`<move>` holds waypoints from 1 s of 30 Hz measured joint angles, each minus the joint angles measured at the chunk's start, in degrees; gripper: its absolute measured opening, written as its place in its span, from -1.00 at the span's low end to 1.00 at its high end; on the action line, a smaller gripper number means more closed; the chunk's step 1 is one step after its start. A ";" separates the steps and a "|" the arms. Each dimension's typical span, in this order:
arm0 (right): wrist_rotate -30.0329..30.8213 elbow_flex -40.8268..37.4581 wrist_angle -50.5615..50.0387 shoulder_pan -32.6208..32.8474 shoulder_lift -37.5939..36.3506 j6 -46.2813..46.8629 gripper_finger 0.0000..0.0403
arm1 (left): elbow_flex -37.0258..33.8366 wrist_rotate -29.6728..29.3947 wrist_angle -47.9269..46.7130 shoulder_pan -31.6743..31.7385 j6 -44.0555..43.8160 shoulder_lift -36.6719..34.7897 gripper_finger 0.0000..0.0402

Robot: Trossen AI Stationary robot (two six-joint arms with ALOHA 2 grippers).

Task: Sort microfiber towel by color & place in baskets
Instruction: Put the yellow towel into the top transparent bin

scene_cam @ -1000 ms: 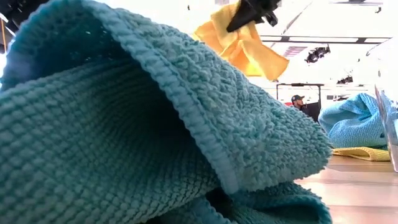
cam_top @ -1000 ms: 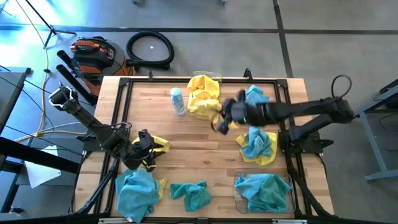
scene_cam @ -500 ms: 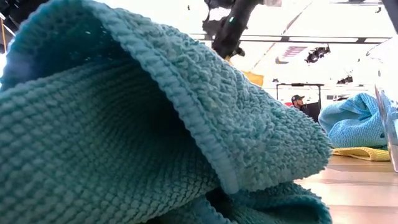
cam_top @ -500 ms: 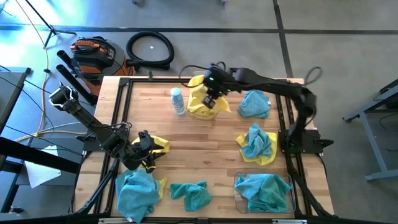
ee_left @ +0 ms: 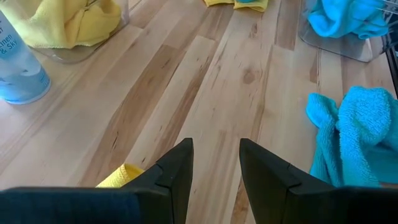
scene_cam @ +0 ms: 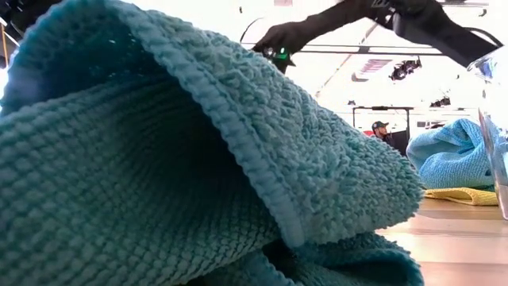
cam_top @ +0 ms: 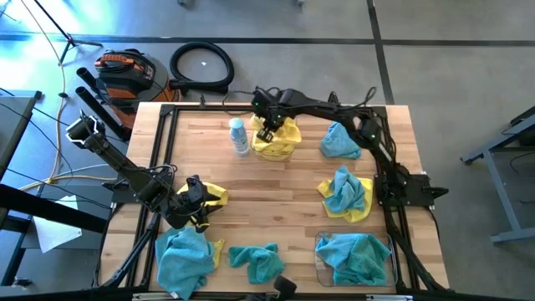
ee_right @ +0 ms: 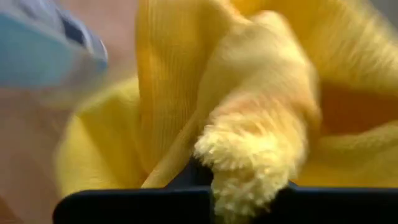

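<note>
My right gripper (cam_top: 267, 131) reaches over the far clear tub (cam_top: 289, 104) and is shut on a yellow towel (ee_right: 249, 143) at the yellow pile (cam_top: 276, 138) in it. My left gripper (ee_left: 214, 146) is open and empty low over the table's left side, beside a yellow towel (cam_top: 212, 195). Teal towels lie on the table at the far right (cam_top: 339, 139), mid right (cam_top: 344, 192), near left (cam_top: 185, 257) and near middle (cam_top: 255, 261). A second clear tub (cam_top: 320, 251) at the near right holds teal towels. My right gripper holds a bunched fold of the yellow towel (ee_right: 245, 168) between its fingers. The fingers themselves are partly hidden behind the cloth and the gripper body. The rest of the towel lies on the yellow pile in the tub.
A small white-and-blue bottle (cam_top: 239, 135) stands just left of the far tub. A yellow towel lies under the mid-right teal one (cam_top: 361, 211). In the low view a teal towel (scene_cam: 159, 175) close to the camera blocks most of the table. Bare wood shows in the table's middle.
My right gripper has carried the yellow towel from the table's middle toward the far edge and leftward, over the far tub, and has come down onto the yellow pile. The towel, which hung clear below the gripper, now lies on the pile.
</note>
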 joint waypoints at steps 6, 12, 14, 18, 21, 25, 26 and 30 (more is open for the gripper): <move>0.02 -0.05 -2.60 0.54 5.11 -0.04 -1.00 | 0.00 0.02 -0.07 0.00 0.02 -0.01 -0.42; 1.53 0.13 -1.38 1.29 6.66 -0.42 -0.97 | 0.00 0.02 -0.09 0.00 -0.02 -0.01 -0.42; 0.87 0.05 -0.52 1.31 6.56 -0.50 -0.89 | 0.00 0.02 -0.09 0.00 -0.04 0.00 -0.42; -0.02 0.70 0.04 1.27 6.51 -0.37 -0.64 | 0.00 0.04 -0.10 0.00 -0.05 -0.01 -0.42; -0.24 1.97 -0.59 1.27 6.62 -0.56 -0.48 | 0.00 0.04 -0.11 0.00 -0.04 -0.01 -0.42; -0.43 5.42 -2.81 1.31 6.68 -0.92 -0.36 | 0.00 0.07 -0.11 0.00 -0.04 -0.01 -0.42; -0.44 6.84 -4.22 1.31 6.68 -0.90 -0.35 | 0.00 0.07 -0.12 0.00 -0.06 0.00 -0.42; -0.41 12.70 -9.92 1.31 6.59 -0.97 -0.34 | 0.00 0.09 -0.11 0.00 -0.07 0.00 -0.42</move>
